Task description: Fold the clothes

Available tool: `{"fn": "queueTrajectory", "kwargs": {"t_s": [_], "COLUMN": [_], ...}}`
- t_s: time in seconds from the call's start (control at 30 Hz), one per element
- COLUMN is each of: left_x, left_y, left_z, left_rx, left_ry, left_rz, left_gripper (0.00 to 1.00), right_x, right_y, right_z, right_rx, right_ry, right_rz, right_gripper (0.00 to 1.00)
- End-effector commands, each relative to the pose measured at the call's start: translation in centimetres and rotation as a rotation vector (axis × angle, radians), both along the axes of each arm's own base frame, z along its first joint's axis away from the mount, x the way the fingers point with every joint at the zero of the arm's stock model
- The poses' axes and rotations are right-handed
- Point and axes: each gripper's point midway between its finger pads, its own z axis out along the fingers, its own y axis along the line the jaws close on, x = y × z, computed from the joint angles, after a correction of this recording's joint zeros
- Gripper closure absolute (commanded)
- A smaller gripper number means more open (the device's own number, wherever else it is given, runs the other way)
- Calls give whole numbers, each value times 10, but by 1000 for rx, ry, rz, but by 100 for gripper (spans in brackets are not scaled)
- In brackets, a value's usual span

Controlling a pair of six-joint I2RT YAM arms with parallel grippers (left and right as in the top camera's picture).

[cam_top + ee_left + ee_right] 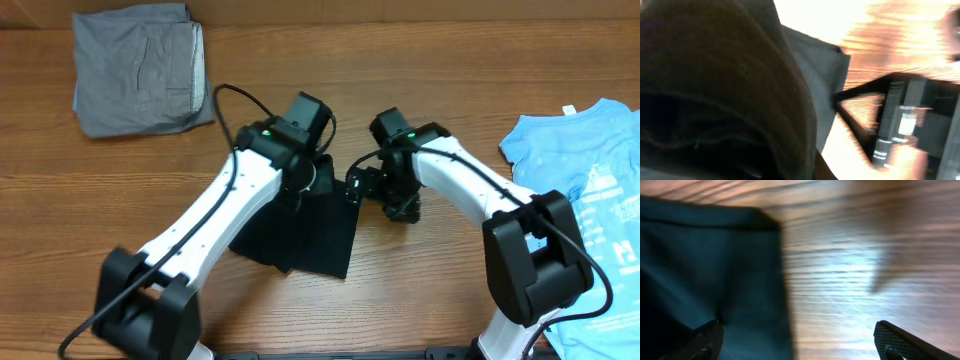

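Overhead: a black T-shirt [318, 238] is seen at the middle of the table [420, 300], partly folded into a dark slab. Its top edge is bunched up under the left wrist. A folded grey garment [138, 68] lies at the 10 o'clock corner, well apart. A light-blue T-shirt [590, 190] with white print is spread at 3 o'clock, partly under the right arm's base.

The left arm [215, 215] is stretched from its base at 7 o'clock up toward 1 o'clock, with the wrist bent down over the black shirt's top edge. The left gripper [308, 182] is closed on a bunch of that shirt. In the left wrist view the fingers themselves are hidden, and black cloth [715, 95] bulges over most of the frame.

The right arm [470, 180] is stretched from its base at 5 o'clock toward 10 o'clock, elbow high and wrist tipped down just beside the shirt's 2 o'clock corner. The right gripper [385, 195] is spread wide and nothing is held. In the right wrist view both fingertips [707, 340] are seen at the bottom corners. The shirt's edge is below the 9 o'clock one and bare wood below the 3 o'clock one. The two grippers are near each other but apart. Both wrist views are blurred.
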Motion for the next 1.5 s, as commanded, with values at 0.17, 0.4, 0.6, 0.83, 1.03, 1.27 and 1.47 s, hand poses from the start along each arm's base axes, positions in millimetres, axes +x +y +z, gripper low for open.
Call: {"fn": "queueTrajectory", "kwargs": {"t_s": [0.17,0.4,0.6,0.83,1.03,1.27,1.47], "left_x": [-19,-26,-14,26,48,46,37], "left_y": [-31,-53,-61,10,104,111,76], "left_z": [-23,-20,5,99,108,62,30], "left_rx": [-33,-64,-85,79,190,-1,-206], "left_ry": [102,76,-13,-174,-137,-27,-9], "left_rz": [-55,-113,-212,-113,4,-162,-357], "left_gripper": [73,16,25,21,26,30,26], "right_x": [58,89,90,90,93,94,94], "right_y": [-56,-110,-125,-126,-125,-125,-125], "right_z": [50,110,136,135,136,136,135], "right_rx": [24,45,43,42,43,44,44], "right_ry": [-79,-153,-178,-180,-193,-195,-199], "right_rz": [-88,-179,-196,-188,-188,-188,-174], "right_gripper": [0,0,0,0,0,0,0]}}
